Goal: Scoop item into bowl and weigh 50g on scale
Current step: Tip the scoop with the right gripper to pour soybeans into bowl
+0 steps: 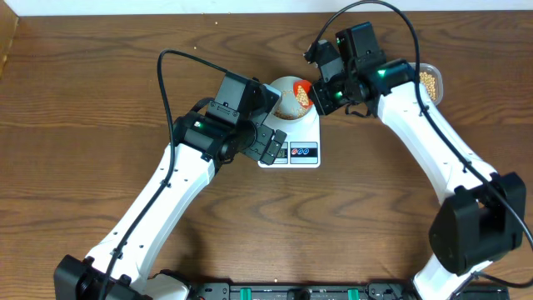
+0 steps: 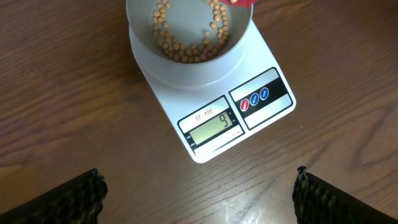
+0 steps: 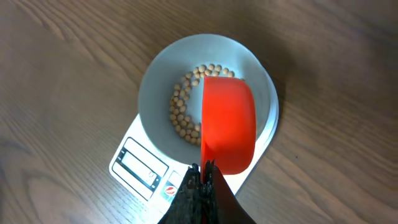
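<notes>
The pale bowl (image 1: 283,87) stands on the white scale (image 1: 305,135). A thin layer of tan beans (image 3: 181,111) lies in the bowl (image 3: 155,93). My right gripper (image 3: 205,169) is shut on the handle of a red scoop (image 3: 229,124), which is tipped over the bowl's right half. In the left wrist view the scale (image 2: 214,127) shows the digit 9 on its display. My left gripper (image 2: 198,174) hovers open over bare table just in front of the scale, holding nothing.
A clear tub (image 1: 430,81) of beans sits at the back right, behind the right arm. The left arm (image 1: 166,192) crosses the table's left half and the right arm (image 1: 441,142) its right half. The table's back edge (image 1: 166,17) lies close behind the scale.
</notes>
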`<state>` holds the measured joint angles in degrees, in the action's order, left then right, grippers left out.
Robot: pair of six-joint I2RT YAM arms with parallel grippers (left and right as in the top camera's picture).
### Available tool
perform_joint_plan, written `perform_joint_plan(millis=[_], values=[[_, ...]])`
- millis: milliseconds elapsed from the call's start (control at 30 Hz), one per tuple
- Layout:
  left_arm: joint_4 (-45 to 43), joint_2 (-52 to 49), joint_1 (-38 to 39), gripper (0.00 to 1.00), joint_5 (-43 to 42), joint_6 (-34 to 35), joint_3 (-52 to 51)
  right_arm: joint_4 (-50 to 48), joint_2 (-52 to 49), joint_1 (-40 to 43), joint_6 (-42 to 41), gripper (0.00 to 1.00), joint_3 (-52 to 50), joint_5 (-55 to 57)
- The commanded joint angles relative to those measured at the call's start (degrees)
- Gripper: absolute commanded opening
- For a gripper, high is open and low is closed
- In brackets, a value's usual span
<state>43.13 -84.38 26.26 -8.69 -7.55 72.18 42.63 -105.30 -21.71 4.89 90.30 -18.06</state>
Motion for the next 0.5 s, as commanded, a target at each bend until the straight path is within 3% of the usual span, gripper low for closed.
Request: perform_joint_plan(millis=[0, 467], values=[[0.2, -0.3, -0.2, 0.98, -0.1, -0.3, 0.0, 0.0, 2.9, -1.0, 1.5, 0.01, 1.9, 3.3], [0.2, -0.3, -0.2, 0.98, -0.1, -0.3, 0.0, 0.0, 3.5, -5.0, 3.7, 0.01, 1.9, 11.0]])
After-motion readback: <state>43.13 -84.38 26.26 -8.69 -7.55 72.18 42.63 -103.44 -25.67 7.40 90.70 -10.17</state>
